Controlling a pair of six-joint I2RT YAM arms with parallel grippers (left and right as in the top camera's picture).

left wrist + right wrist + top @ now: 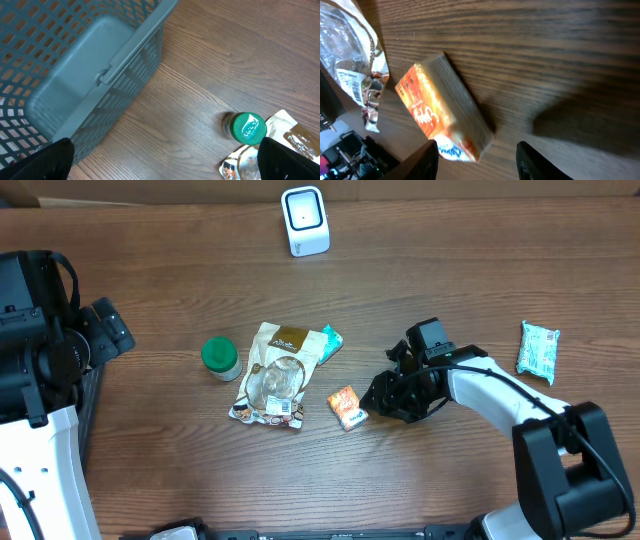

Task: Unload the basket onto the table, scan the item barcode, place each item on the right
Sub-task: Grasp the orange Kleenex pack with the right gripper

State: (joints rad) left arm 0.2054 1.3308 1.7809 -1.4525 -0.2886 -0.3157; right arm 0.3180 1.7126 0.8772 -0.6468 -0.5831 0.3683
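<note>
Orange packet [347, 407]: lying on table, unscanned, well apart from scanner [304, 220]. Right gripper [378, 398]: open beside it, empty. Left gripper [167, 162]: open, empty.

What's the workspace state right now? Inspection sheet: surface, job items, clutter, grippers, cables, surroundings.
Surface: brown wood-grain table; no spills seen.
Job's things: white boxy barcode scanner at the far edge; small orange carton lying flat mid-table.
Clutter: green-lidded jar; clear-windowed brown pouch overlapping a teal packet; teal-and-white wrapped packet beyond the right arm.
Grippers: left gripper open, empty; right gripper open, carton's end at its fingertips, not clamped.
Cables: black cable along the right arm.
Surroundings: grey plastic lattice basket at the table's left.
</note>
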